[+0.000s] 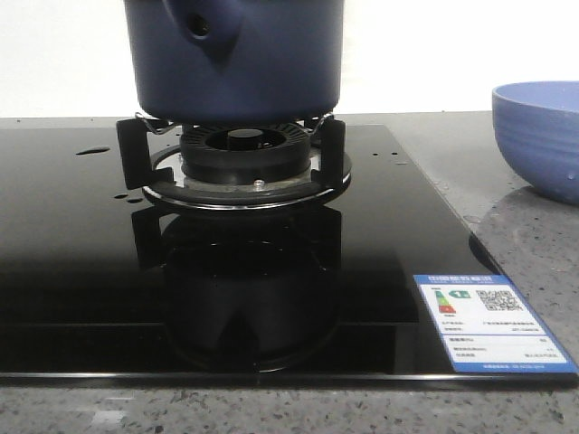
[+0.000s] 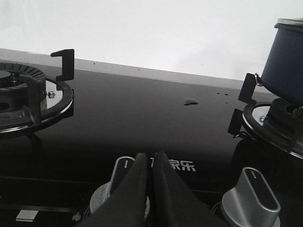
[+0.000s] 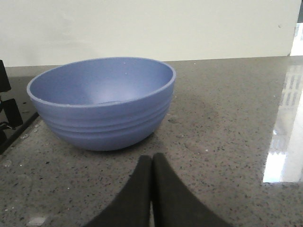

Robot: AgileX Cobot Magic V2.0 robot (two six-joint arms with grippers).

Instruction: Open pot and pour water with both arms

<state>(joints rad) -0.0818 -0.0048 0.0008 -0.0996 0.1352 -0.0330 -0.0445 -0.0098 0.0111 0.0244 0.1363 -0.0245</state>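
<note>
The dark navy pot (image 1: pixel 235 59) stands on the burner grate (image 1: pixel 237 154) of the black glass hob, its side stub with a round hole (image 1: pixel 199 25) facing the front camera; its top is cut off by the frame. It also shows in the left wrist view (image 2: pixel 285 59). Water shows as small droplets on the glass (image 1: pixel 92 151) (image 2: pixel 191 101). My left gripper (image 2: pixel 151 156) is shut and empty, low over the hob's front edge above a silver knob (image 2: pixel 120 176). My right gripper (image 3: pixel 152 158) is shut and empty over the stone counter, just in front of the light blue bowl (image 3: pixel 101 100).
A second burner (image 2: pixel 28 97) sits left of the pot's burner. Another silver knob (image 2: pixel 251 198) is at the hob's front. The light blue ribbed bowl (image 1: pixel 541 136) stands on the grey counter right of the hob. An energy label (image 1: pixel 488 321) is stuck at the hob's front right corner.
</note>
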